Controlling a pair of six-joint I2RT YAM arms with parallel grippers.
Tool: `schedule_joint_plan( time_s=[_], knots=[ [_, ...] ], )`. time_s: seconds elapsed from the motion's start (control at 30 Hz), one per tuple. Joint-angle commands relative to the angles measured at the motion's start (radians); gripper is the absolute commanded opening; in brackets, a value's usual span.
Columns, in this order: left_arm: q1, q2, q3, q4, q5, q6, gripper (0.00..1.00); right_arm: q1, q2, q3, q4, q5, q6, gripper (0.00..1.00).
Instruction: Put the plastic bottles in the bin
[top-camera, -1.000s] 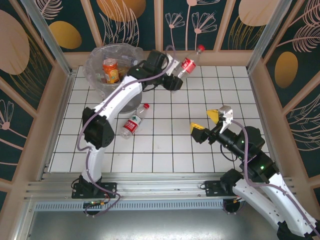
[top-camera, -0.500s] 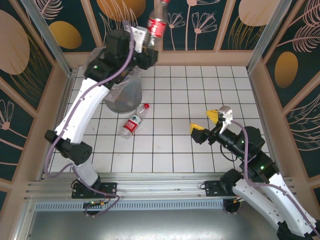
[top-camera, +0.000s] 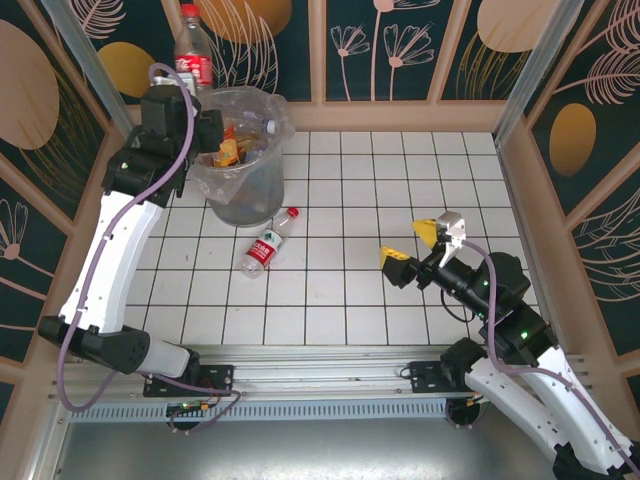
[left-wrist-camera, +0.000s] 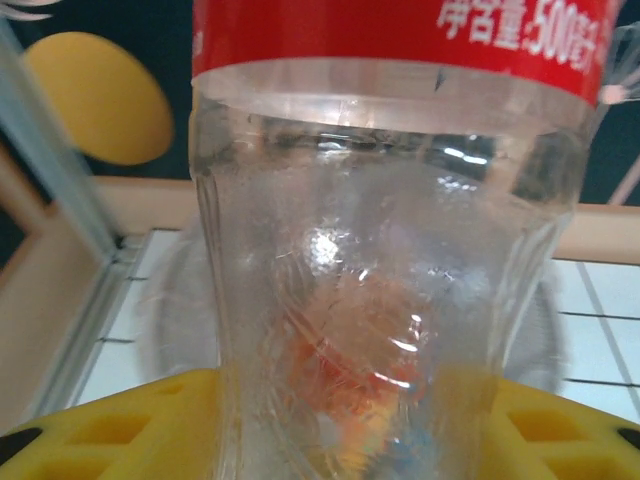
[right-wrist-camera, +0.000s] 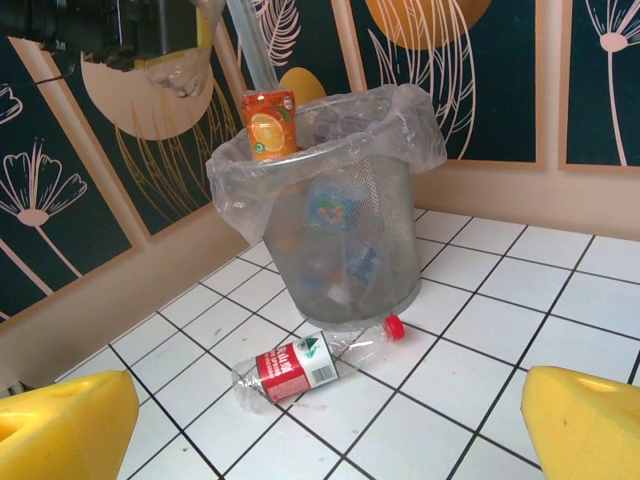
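**Item 1: clear plastic bottle with a red label and red cap** (top-camera: 192, 50)
- Place: raised high, above and to the left of the grey tapered bin lined with a crinkled clear bag (top-camera: 248, 195).
- Axis: long axis upright, cap up, base down.
- Hold: the left pincer (left-wrist-camera: 330, 432) is clenched on its lower body, one yellow finger (left-wrist-camera: 100, 435) on each side.

**Item 2: second clear bottle with a red label** (top-camera: 268, 243)
- Place: lies on the white tiled table (top-camera: 360, 300), just beside the foot of the bin.
- Axis: long axis slanted, red cap toward the bin, base away from it.

**Item 3: right pincer** (top-camera: 415, 243)
- State: released, jaws wide, grasping nothing.
- Place: well to the right of the bin.

**Hazards, as I judge them**
- Item 1 seems to be off to the side of the bin's mouth. If let go here, it may strike the rim or fall outside.
- An orange drink can (right-wrist-camera: 268, 125) stands above the rim. A bottle dropped onto it could bounce back out.
- The loose bag could snag the falling bottle.
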Motion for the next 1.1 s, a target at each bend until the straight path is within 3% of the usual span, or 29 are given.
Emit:
schedule_joint_plan(
  time_s=[0.0,0.1,0.23,0.5,1.07],
  knots=[
    [0.037,-0.017,-0.024,-0.037,-0.064,-0.021,0.57,-0.006,0.002,-0.007,0.023,-0.025,0.022,0.99],
    [0.076,-0.020,-0.056,-0.046,-0.068,-0.021,0.57,-0.007,0.001,-0.009,0.023,-0.026,0.024,0.99],
    [0.140,-0.010,-0.078,-0.051,0.015,-0.008,0.59,-0.007,0.002,-0.009,0.024,-0.029,0.022,0.99],
    [0.188,0.091,-0.043,-0.042,0.106,0.061,0.60,-0.008,0.003,-0.008,0.020,-0.028,0.023,0.99],
    [0.210,0.308,0.134,-0.098,0.304,0.106,0.63,-0.010,0.007,-0.007,0.017,-0.012,0.019,0.99]
  ],
)
